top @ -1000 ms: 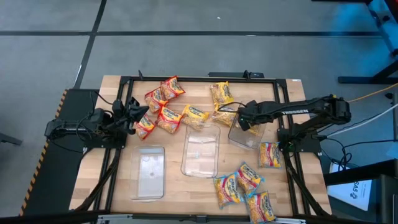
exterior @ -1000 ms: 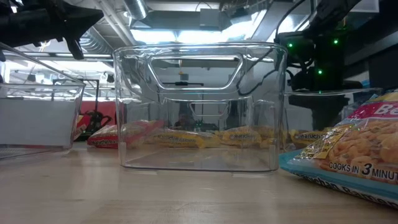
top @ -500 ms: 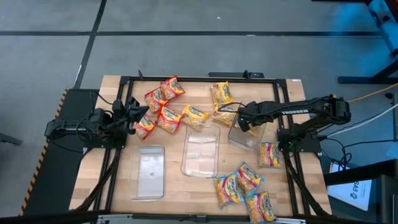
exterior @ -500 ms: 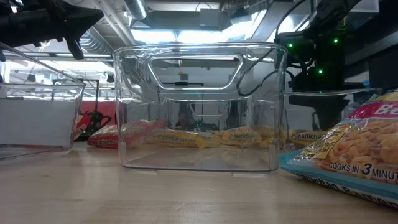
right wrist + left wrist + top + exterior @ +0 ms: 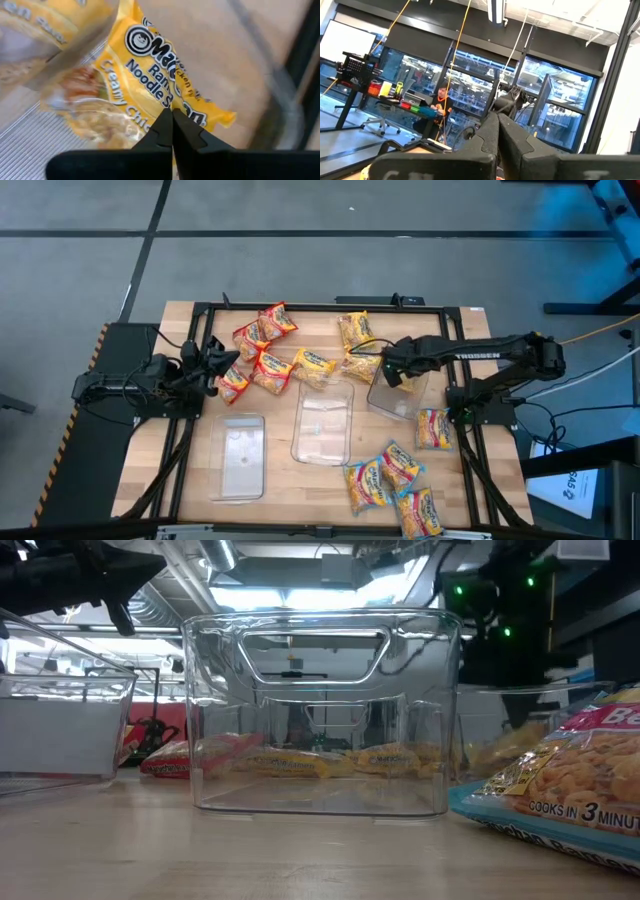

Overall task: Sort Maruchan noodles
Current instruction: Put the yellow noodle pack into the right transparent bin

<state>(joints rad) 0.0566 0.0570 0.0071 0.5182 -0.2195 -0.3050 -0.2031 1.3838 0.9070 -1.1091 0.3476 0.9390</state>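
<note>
Maruchan noodles lie in groups on the wooden table: red packets (image 5: 255, 350) at the far left, yellow ones (image 5: 355, 330) at the far middle, and mixed ones (image 5: 385, 475) near the right front. My right gripper (image 5: 388, 372) hangs over the right clear tray (image 5: 397, 402), pointing steeply down, shut on a yellow Creamy Chicken packet (image 5: 150, 65). Part of that packet shows through the tray's clear wall (image 5: 70, 55). My left gripper (image 5: 215, 360) waits shut at the table's left edge, holding nothing. My right gripper pinches the yellow packet between its two fingertips (image 5: 161, 129), at the packet's edge (image 5: 171, 104) beside the printed name. The fingers come from above, pointing steeply down. The packet spreads out beyond the tips; I cannot tell whether its far end still rests on anything.
A middle clear tray (image 5: 323, 420) and a left clear tray (image 5: 240, 455) stand on the table, both without packets. A black frame (image 5: 200, 380) runs along the table's edges. One packet (image 5: 433, 428) lies just right of the right tray.
My right gripper has risen a little over the right tray. In the low view a yellow shape has come up behind that tray's wall, so the packet has come up with it.
</note>
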